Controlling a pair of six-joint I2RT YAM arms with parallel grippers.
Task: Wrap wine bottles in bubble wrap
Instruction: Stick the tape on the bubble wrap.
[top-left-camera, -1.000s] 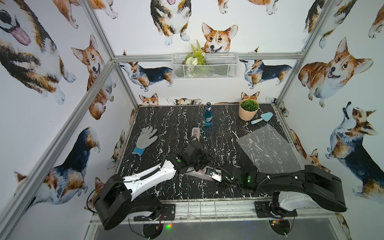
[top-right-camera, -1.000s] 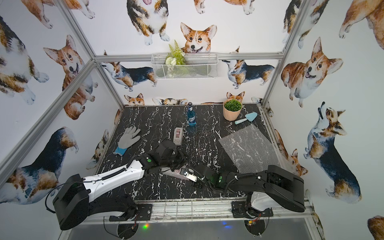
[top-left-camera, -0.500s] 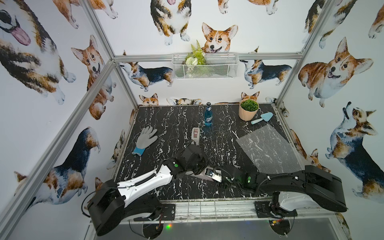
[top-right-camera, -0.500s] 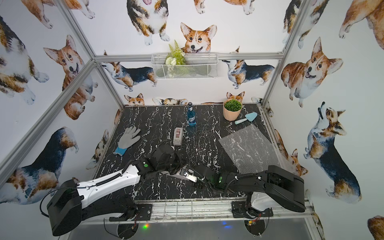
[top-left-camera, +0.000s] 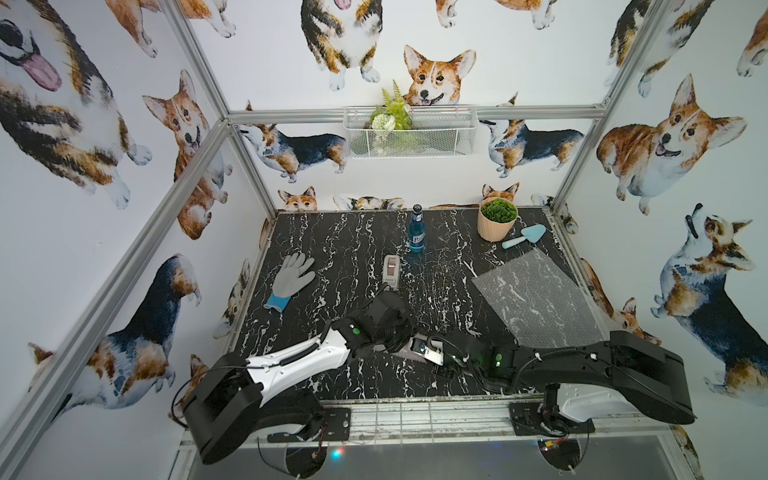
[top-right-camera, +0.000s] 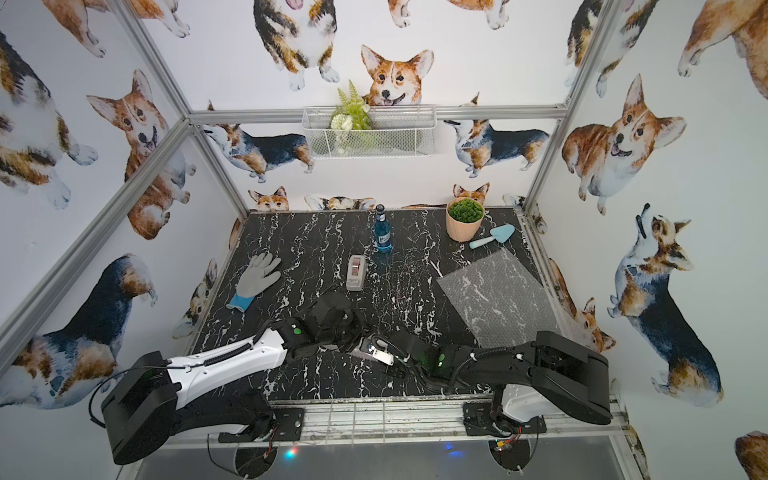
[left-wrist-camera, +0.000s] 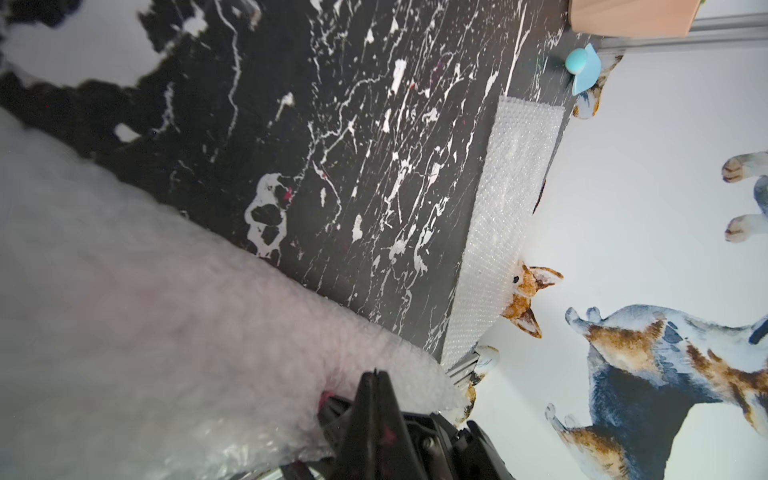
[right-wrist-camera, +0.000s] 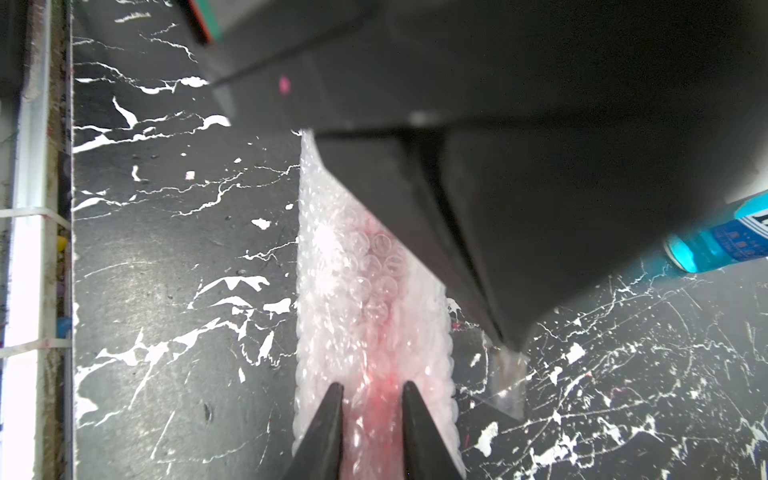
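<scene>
— Right wrist view: the right gripper (right-wrist-camera: 372, 386) is clamping the red-pink bottle (right-wrist-camera: 376, 349) through its bubble wrap (right-wrist-camera: 332, 249), low on the tabletop (right-wrist-camera: 166, 249) at the front.
— And the left gripper (left-wrist-camera: 374, 380)?
— Its fingers were standing apart a second ago. Now they are pressing together at the roll's loose edge. Whether film is sitting between them, I cannot tell.
— So it is pinning the roll shut for taping?
— I am judging so. The tape dispenser (top-left-camera: 391, 270) is waiting just beyond, untouched.
— And farther back?
— The second sheet (top-left-camera: 536, 299) is lying flat to the right. The blue bottle (top-left-camera: 416, 232) is standing upright near the back wall, unwrapped.
</scene>
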